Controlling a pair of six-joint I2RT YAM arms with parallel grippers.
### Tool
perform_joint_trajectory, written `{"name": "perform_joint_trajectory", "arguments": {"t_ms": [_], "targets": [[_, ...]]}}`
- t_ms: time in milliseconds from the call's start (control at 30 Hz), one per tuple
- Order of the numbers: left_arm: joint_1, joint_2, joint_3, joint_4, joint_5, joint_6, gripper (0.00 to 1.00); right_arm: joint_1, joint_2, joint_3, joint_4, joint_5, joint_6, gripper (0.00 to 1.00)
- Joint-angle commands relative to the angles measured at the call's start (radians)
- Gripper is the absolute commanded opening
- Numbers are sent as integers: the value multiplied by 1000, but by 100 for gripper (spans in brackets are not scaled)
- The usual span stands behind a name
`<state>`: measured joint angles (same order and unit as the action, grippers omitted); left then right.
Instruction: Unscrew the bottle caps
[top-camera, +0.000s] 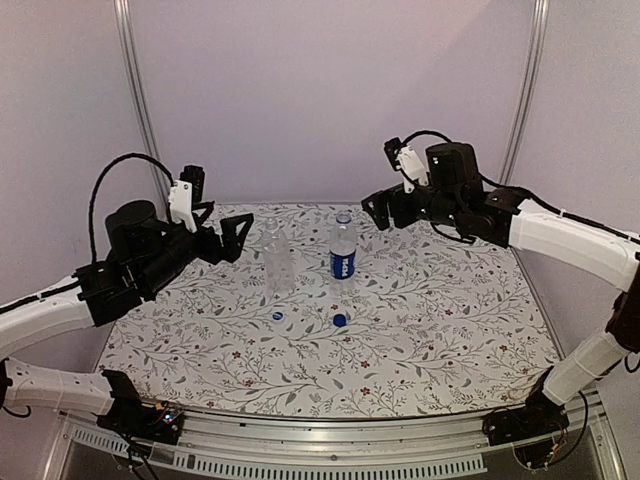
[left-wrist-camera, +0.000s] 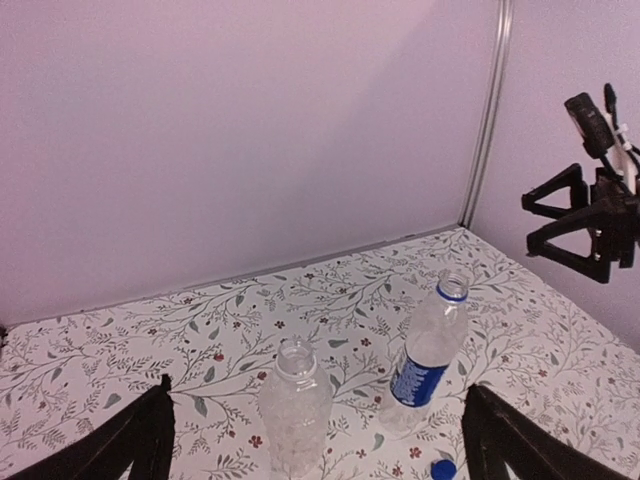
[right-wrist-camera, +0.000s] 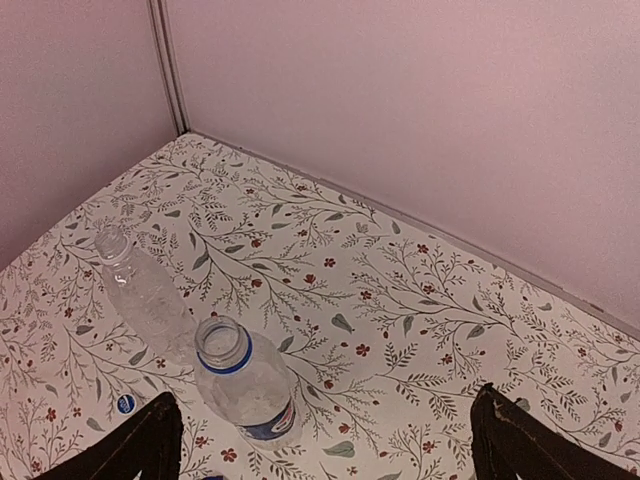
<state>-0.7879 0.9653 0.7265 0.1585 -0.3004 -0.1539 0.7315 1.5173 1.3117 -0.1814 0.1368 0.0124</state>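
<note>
Both bottles stand upright and uncapped mid-table (top-camera: 450, 340), the plain bottle (top-camera: 277, 262) nearer our left claw (top-camera: 236, 238), the labelled bottle (top-camera: 343, 255) nearer our right claw (top-camera: 375, 212). Both claws hang wide open, empty. The caps (top-camera: 277, 316) (top-camera: 340, 320) lie just nearside of the bottles.

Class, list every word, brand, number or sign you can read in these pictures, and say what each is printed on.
White lettering on the dark blue label of the slimmer bottle: "PEPSI", readable in the top external view.
White mark on one loose blue cap: too small to read.
No other text shows.
</note>
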Motion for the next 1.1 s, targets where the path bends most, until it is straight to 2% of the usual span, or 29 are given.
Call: {"name": "perform_joint_trajectory", "arguments": {"t_ms": [0,300,533,700,867,1067], "targets": [[37,-54,44,-107,-55,-7,100,-65,-109,-56,18,4,46,99],[138,-98,115,-259,-86,35,100,-203,-244,-137,-47,-47,96,99],[251,-105,142,-326,62,77,100,-215,-321,-186,-67,16,75,99],[317,-123,97,-299,105,83,100,-215,-388,-256,-23,22,23,99],[318,-220,-12,-189,119,125,100,-215,-455,-312,31,27,-2,99],[320,-256,-54,-139,116,151,100,-215,-473,-350,57,38,-35,99]]}}
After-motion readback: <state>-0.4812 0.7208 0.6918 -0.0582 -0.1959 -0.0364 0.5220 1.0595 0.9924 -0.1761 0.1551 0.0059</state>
